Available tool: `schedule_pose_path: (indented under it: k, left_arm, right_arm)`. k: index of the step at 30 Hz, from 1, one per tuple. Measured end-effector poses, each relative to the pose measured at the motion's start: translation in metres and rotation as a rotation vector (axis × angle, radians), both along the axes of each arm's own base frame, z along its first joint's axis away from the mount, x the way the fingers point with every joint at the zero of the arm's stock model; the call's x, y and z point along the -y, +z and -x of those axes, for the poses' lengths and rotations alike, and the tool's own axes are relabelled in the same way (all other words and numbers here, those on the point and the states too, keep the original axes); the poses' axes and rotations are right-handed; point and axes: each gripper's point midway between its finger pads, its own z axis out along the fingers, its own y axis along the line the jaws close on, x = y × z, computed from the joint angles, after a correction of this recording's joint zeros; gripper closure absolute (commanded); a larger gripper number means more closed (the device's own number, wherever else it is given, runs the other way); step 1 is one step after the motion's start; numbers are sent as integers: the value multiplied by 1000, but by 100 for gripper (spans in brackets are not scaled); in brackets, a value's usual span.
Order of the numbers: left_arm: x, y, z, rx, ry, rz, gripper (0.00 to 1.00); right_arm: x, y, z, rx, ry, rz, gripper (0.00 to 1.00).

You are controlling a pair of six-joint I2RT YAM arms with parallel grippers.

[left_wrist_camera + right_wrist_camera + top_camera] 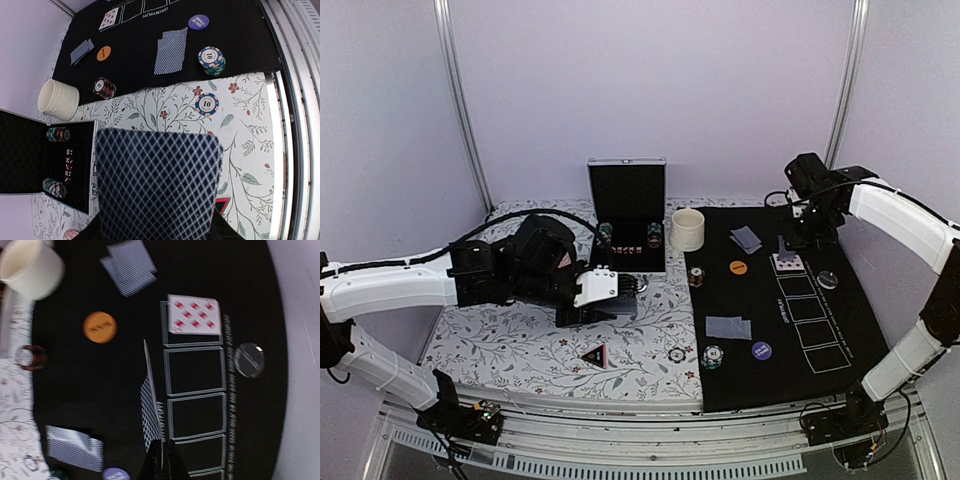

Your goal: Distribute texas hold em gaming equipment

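Left gripper (603, 300): you have it hovering over the floral cloth (500, 340), just in front of the open chip case (627, 215). In its wrist view the blue-checked cards (157, 185) span the gap from one dark finger to the other, so the jaws stand wide and clamp them by the edges. How many cards are in that hold cannot be told.

Right gripper (161, 460): the jaws are pinched nearly closed on a single card (151, 410). It stands on edge and runs straight out from the fingertips, over the left border of the printed boxes on the black mat (860, 330).

A face-up red-pip card (193, 315) lies in the end box, apart from the held card. The other boxes in view hold no card.

Also on the mat:
- an orange disc (100, 327)
- a dark blue disc (761, 350)
- two face-down card pairs (728, 327) (746, 238)
- a chip stack (211, 59) at the mat's edge

A single chip (207, 104) and the triangle marker (593, 354) lie on the cloth.
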Motion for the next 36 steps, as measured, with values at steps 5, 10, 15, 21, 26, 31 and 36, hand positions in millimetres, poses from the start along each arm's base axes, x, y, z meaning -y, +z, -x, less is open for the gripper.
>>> schedule_pose_path:
  k: [5, 10, 15, 21, 26, 31, 36]
  left_arm:
    - [0, 0, 0, 0, -1, 0, 54]
    - [0, 0, 0, 1, -3, -1, 54]
    - [0, 0, 0, 1, -5, -1, 54]
    - [0, 0, 1, 2, -9, 0, 54]
    - [0, 0, 1, 2, -10, 0, 54]
    - [1, 0, 1, 1, -12, 0, 54]
    - [0, 1, 1, 2, -12, 1, 54]
  right_arm:
    - [63, -50, 6, -217, -129, 294, 98]
    - [86, -63, -3, -298, -169, 474, 98]
    - [99, -88, -10, -385, -187, 595, 98]
    - [102, -131, -8, -521, -160, 667, 98]
    - [89, -152, -8, -569, -143, 592, 98]
    - [67, -163, -14, -570, -123, 447, 98]
    - [58, -172, -26, -566, -126, 380, 98]
